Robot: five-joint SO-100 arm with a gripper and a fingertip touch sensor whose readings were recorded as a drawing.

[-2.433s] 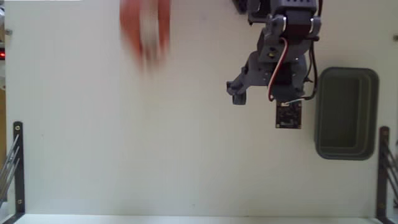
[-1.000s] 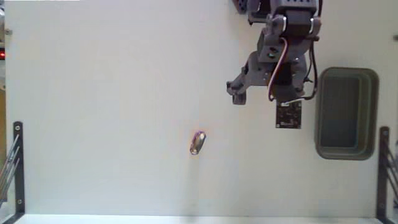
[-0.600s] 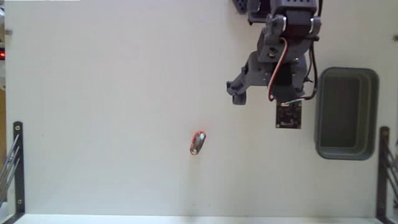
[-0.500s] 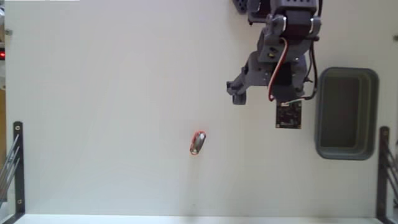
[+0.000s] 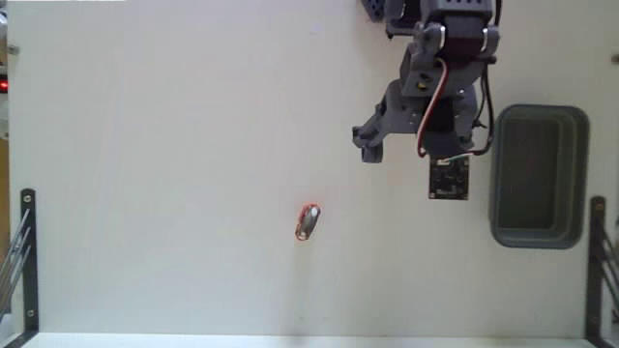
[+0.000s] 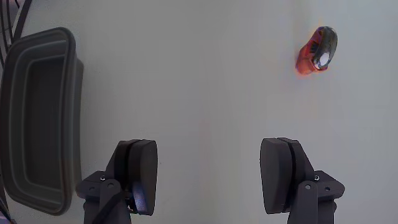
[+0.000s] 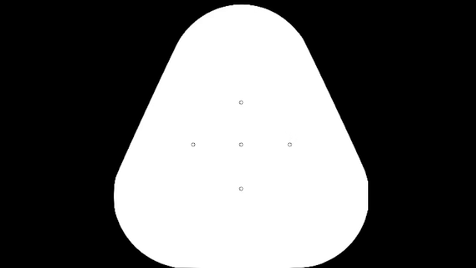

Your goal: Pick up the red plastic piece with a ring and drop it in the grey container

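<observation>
Gripper [image 6: 210, 177] is hanging wide open and empty; red piece [image 5: 308, 221], newly arrived on the table [image 5: 174, 193], is lying still, well apart from the grey container [image 5: 539, 176], and I am not moving yet.

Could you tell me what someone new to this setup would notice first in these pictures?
Probably the small red plastic piece, alone on the pale table near the middle of the fixed view. Next, the grey container at the right edge, empty as far as shows, with the dark arm beside it. In the wrist view the gripper is open, holding nothing.
</observation>
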